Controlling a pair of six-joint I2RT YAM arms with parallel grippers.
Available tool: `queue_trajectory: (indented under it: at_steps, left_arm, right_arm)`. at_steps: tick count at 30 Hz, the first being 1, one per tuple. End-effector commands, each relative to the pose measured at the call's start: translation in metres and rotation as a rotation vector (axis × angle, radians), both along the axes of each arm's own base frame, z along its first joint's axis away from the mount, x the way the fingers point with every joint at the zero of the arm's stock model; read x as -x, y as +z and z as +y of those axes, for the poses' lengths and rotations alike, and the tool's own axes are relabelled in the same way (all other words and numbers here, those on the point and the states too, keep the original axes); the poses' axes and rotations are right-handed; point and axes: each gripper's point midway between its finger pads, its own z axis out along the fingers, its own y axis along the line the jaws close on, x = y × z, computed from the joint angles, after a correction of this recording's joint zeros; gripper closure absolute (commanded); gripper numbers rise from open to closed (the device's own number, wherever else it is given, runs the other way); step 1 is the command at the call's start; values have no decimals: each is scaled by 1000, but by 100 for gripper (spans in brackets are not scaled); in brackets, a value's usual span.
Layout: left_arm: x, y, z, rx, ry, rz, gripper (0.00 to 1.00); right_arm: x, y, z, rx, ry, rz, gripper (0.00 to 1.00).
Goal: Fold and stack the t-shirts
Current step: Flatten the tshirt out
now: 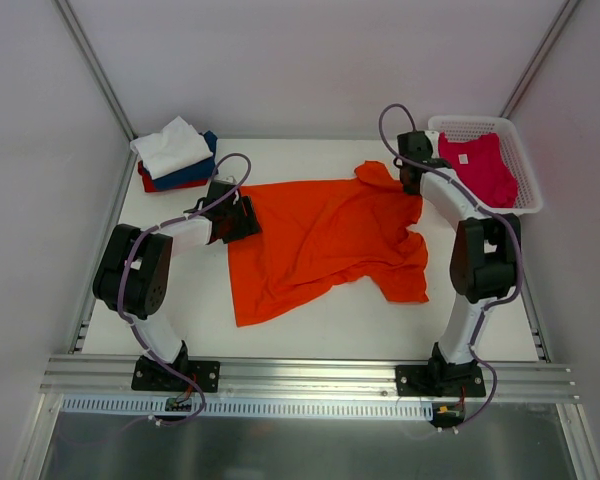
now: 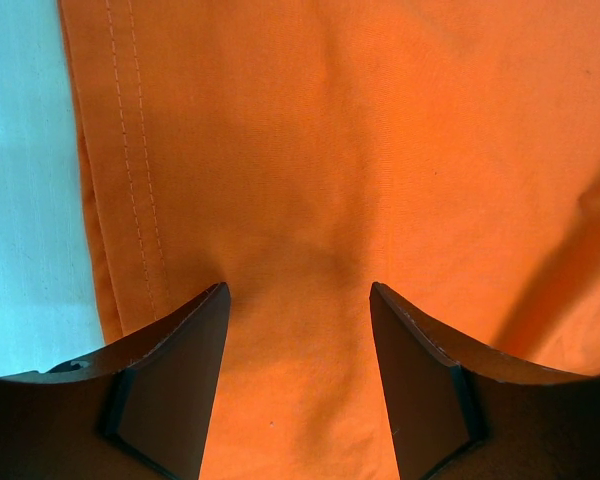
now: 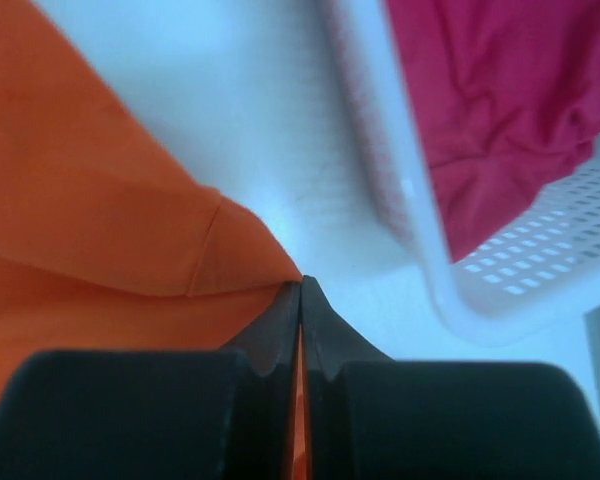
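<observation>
The orange t-shirt (image 1: 325,235) is seen spread on the desk (image 1: 330,320) beside the white basket (image 1: 525,168), long axis running arm to arm: its basket-side corner is clamped in the right end effector (image 3: 300,285), the left end effector (image 2: 298,300) held parted over the far hem.

Between the left jaws, spread apart, lies only flat orange t-shirt (image 2: 310,150); bare surface (image 2: 25,200) opens just to their left. Ahead of the right jaws (pinched on the shirt's edge) runs a bare strip, walled on their right by the mesh basket (image 3: 430,260).
</observation>
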Motion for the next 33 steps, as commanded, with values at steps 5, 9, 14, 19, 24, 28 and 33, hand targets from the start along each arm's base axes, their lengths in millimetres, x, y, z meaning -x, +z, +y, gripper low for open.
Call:
queue_trajectory:
  at_steps: [5, 9, 14, 19, 24, 28, 33]
  left_arm:
    - [3, -4, -2, -11, -30, 17, 41]
    - [3, -3, -4, -6, -36, 18, 41]
    - [3, -2, -5, 1, -43, 18, 41]
    - [3, 1, -2, -11, -40, 6, 41]
    - [5, 7, -5, 4, -49, -5, 41]
    - [15, 14, -4, -3, -51, -4, 41]
    - [33, 34, -7, 6, -64, -38, 41]
  right_arm:
    - [1, 21, -60, 116, -168, -5, 100]
    - [0, 5, -70, 111, -188, 54, 99]
    - [4, -8, -68, 91, -204, 90, 65]
    - [11, 6, -61, 84, -196, 59, 61]
    - [21, 25, -42, 75, -148, 27, 61]
    - [35, 36, -15, 77, -73, 10, 62]
    - [64, 42, 32, 6, 47, -9, 62]
